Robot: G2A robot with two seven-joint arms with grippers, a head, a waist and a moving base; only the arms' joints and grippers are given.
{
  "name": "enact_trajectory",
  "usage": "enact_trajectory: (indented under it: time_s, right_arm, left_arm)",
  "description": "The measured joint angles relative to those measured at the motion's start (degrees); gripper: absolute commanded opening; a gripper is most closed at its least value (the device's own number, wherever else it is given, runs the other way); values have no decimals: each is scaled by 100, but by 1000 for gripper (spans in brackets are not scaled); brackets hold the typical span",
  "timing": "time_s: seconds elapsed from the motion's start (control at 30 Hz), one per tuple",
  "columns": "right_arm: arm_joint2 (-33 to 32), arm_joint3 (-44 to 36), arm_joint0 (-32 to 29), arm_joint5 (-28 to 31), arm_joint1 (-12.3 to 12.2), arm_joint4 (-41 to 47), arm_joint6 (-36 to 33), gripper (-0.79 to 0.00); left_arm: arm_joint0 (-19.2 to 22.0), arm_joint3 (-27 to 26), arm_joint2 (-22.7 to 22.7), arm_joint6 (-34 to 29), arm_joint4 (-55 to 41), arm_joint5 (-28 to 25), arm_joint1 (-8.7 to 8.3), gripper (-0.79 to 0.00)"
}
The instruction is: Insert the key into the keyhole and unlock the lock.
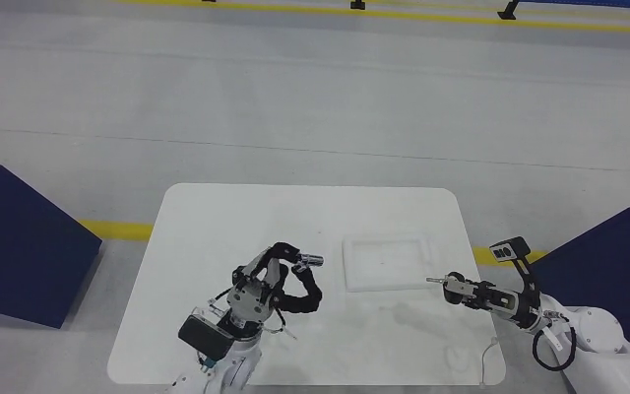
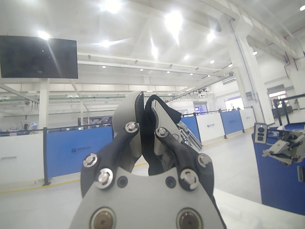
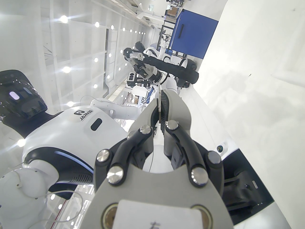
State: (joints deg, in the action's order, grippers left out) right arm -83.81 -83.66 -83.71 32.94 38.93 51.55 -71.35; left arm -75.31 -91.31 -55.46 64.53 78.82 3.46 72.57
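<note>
Pre-insertion: left fingers [image 2: 126,110] clamped on lock [image 1: 311,260], right fingers [image 3: 176,106] pinching what looks like the key [image 3: 158,101], well apart; next: line tip up with keyhole [image 3: 140,55].

A bright hall is opening out around a white table [image 1: 295,212].
Past the fingers [image 2: 126,113] of the left gripper [image 2: 145,96], blue-and-white barriers [image 2: 71,148] are fencing a pale grey floor [image 2: 228,153], a dark screen [image 2: 38,58] is hanging above them, and ceiling lights [image 2: 112,4] are glaring among white beams. Beyond the table's far edge, yellow lines [image 1: 394,14] are crossing the floor, and navy panels [image 1: 39,261] are standing at either side of the table.
</note>
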Motion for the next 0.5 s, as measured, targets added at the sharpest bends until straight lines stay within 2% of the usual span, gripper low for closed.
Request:
enact_trajectory:
  time_s: [0.5]
  right_arm:
    - [0, 0, 0, 0, 0, 0, 0, -785]
  left_arm:
    - [80, 94, 343, 433, -1829, -1102, 307, -785]
